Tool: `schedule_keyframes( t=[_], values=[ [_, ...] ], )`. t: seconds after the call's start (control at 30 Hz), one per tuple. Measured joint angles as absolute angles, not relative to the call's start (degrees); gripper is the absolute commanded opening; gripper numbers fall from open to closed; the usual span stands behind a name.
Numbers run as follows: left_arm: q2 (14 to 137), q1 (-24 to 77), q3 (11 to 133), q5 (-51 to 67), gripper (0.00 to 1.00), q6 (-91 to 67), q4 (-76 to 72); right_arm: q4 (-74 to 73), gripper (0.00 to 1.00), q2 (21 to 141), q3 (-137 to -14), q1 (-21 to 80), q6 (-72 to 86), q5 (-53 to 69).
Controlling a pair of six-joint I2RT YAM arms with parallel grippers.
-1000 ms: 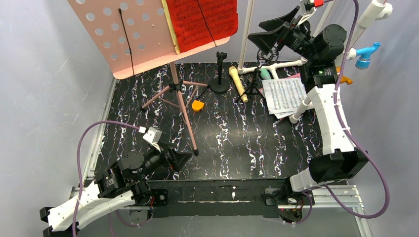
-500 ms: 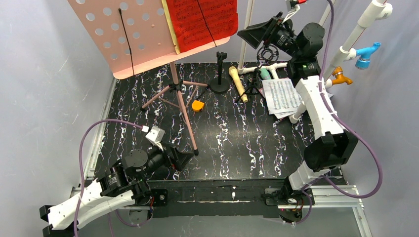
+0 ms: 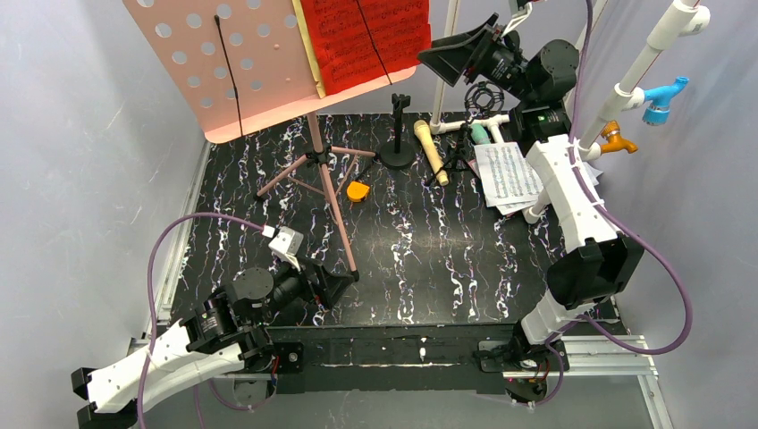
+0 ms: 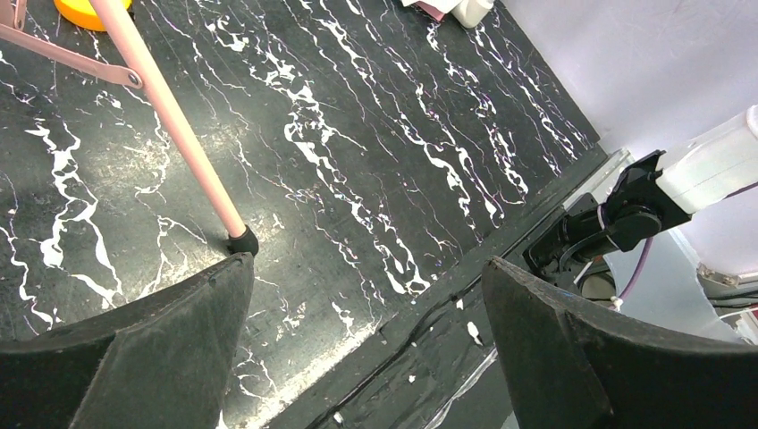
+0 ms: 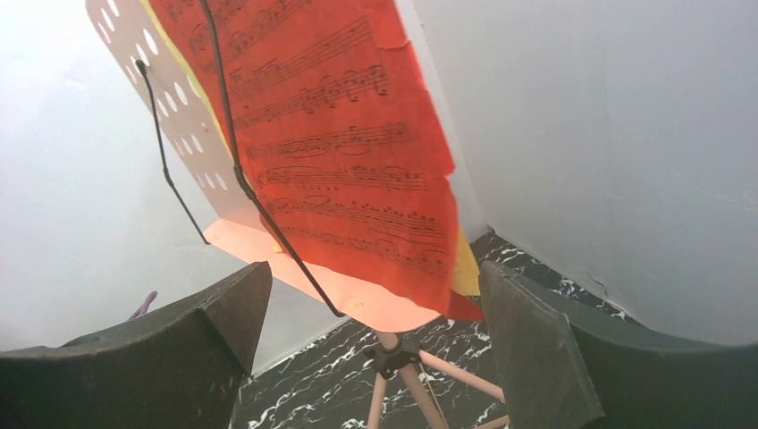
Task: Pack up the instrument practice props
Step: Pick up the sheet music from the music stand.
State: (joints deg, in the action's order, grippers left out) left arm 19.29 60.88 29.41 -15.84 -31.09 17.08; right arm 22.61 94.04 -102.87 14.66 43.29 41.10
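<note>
The pink perforated music board [image 3: 223,63] stands on pink tripod legs [image 3: 326,179] at the back left. It carries a red music sheet [image 3: 366,40] with a yellow sheet [image 3: 307,54] behind it. My right gripper [image 3: 451,54] hangs open, raised just right of the red sheet [image 5: 340,152], facing its lower corner; nothing is between the fingers [image 5: 374,277]. My left gripper [image 3: 335,286] is open low over the table, beside the tripod foot [image 4: 241,241]. A beige microphone [image 3: 430,150], a teal microphone [image 3: 480,134] and white printed sheets [image 3: 511,174] lie at the back right.
A white pipe frame with blue and orange fittings [image 3: 661,98] rises at the back right. A black stand [image 3: 398,134] and a small black tripod [image 3: 456,161] sit near the microphones. An orange piece [image 3: 357,191] lies by the tripod legs.
My right arm has shifted slightly left, bringing its open gripper close to the red sheet. The left gripper has crept slightly right toward the tripod foot.
</note>
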Motion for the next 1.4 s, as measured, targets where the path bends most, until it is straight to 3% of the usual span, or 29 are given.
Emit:
schedule_keyframes(
  t=[0.53, 0.6, 0.67, 1.4],
  values=[
    [19.42, 60.88, 29.41, -15.81, 0.98, -31.09, 16.62, 24.16, 0.79, 94.02, -102.98, 15.46, 43.35, 42.17],
    [19.42, 60.88, 29.41, -15.81, 1.0, -31.09, 16.29, 24.18, 0.6, 94.02, -102.98, 15.46, 43.35, 42.41],
    [19.44, 60.88, 29.41, -15.75, 1.0, -31.11, 16.25, 24.23, 0.56, 93.97, -102.98, 15.46, 43.13, 42.63],
    [21.23, 60.88, 29.41, -15.55, 1.0, -31.05, 15.14, 19.4, 0.57, 94.37, -104.9, 15.51, 38.65, 38.46]
  ],
)
